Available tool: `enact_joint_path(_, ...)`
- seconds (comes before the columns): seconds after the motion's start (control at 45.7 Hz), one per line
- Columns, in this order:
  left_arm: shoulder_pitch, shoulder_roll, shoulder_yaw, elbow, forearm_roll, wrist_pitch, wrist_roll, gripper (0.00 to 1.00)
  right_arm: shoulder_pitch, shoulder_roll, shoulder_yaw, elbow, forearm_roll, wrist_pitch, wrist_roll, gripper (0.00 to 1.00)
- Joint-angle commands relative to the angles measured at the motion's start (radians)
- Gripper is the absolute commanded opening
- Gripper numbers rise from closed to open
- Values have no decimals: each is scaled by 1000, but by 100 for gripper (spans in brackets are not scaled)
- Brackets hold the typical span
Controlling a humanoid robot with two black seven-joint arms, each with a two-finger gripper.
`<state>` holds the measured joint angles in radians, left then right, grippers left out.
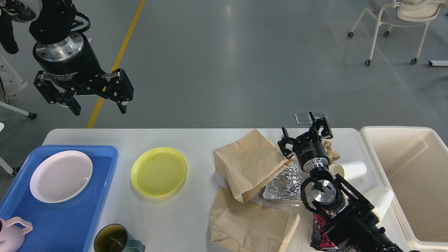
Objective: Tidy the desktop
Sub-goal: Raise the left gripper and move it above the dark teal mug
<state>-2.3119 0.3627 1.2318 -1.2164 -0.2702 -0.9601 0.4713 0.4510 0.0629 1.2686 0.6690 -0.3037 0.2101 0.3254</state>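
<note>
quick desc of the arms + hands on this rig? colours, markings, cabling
Both arms are black with bare-metal silver flanges at the wrist. The left hand has a round black body with white lettering that reads "Adaptive Gripper", and black linkage fingers with silver pins. The right hand is the same two-finger type, with small white lettering too fine to read. Black cables loop around the joints.

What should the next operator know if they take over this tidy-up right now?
Left gripper: jaws open, empty, raised above the far left table edge.
Right gripper: jaws open, empty, over the trash pile.
In the blue tray: white plate and pink mug.
Loose on the desktop: yellow plate, green mug, two paper bags, foil, two white cups, a red wrapper.
Cream bin: nothing visible inside.
Left: probably dishes to tray, trash to bin.
</note>
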Motion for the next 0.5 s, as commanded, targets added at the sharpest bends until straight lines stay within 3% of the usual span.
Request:
enact_joint_path(0.0, 32, 10, 5, 2, -8, 0, -2, 96, 0, 0, 0, 0, 0, 0, 0, 100)
enact_joint_path(0.131, 127, -4, 9, 2, 11, 0, 1, 96, 0, 0, 0, 0, 0, 0, 0, 100)
enact_joint_path(0.306, 367, -71, 12, 0, 58, 0, 9, 94, 0, 0, 0, 0, 0, 0, 0, 100)
enact_joint_path(0.482, 529, -122, 11, -11, 83, 37, 9, 89, 0, 0, 0, 0, 0, 0, 0, 100)
